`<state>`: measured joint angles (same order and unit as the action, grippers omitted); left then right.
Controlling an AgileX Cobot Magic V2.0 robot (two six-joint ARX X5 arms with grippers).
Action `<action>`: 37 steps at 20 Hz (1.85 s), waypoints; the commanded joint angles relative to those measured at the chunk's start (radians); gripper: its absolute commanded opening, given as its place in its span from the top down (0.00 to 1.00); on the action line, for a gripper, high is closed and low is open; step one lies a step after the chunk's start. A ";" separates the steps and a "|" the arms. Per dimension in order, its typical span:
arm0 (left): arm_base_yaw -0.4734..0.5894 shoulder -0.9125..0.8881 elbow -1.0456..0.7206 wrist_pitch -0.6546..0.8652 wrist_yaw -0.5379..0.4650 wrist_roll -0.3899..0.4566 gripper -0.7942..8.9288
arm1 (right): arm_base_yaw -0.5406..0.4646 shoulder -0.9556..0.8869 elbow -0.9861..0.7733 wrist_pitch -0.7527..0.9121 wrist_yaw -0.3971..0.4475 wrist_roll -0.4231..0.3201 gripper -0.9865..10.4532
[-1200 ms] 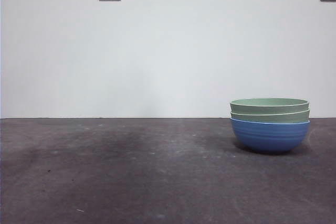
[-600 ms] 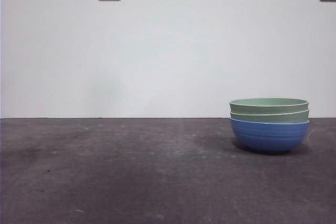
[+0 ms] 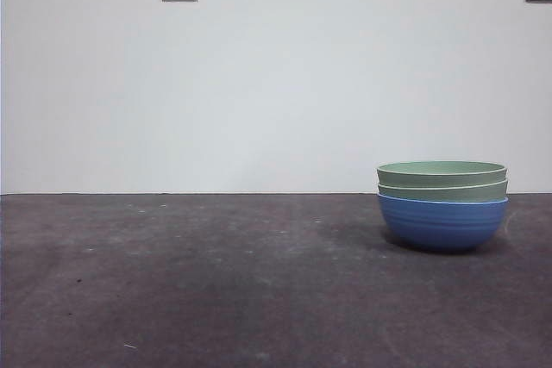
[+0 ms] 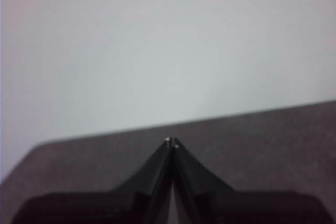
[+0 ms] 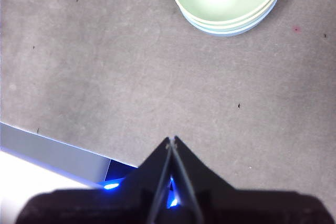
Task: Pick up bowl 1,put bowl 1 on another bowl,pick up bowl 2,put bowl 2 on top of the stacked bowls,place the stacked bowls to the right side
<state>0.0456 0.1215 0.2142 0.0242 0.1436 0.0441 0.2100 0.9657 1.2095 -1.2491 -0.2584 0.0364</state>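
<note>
three ribbed round bowls, two pale green nested in a blue one (image 3: 442, 222), sat stacked at the table's (image 3: 216, 282) right. both grippers (image 4: 171, 142) (image 5: 171, 140) were pressed together, empty, well clear; the task looked finished, so keeping them away seemed best.

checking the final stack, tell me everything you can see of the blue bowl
The blue bowl sits upright at the bottom of the stack, resting on the dark grey table toward the right of the front view. Its rounded outer wall has faint horizontal ribs and a matte, plastic-like look. Two pale green bowls nest inside it, hiding its interior. From the right wrist view only a sliver of its rim shows. No gripper touches it.
</note>
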 commanded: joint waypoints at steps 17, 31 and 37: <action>0.005 -0.120 -0.211 -0.198 -0.062 -0.108 0.92 | 0.000 0.001 -0.008 0.002 0.003 -0.008 0.91; 0.005 -0.119 -0.211 -0.201 -0.064 -0.108 0.92 | 0.001 0.001 -0.008 0.002 0.003 -0.008 0.91; 0.005 -0.119 -0.211 -0.201 -0.064 -0.108 0.92 | -0.069 -0.103 -0.031 0.192 0.018 -0.058 0.91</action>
<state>0.0460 0.0048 0.0181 -0.1791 0.0811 -0.0570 0.1413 0.8726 1.1858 -1.0679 -0.2409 -0.0086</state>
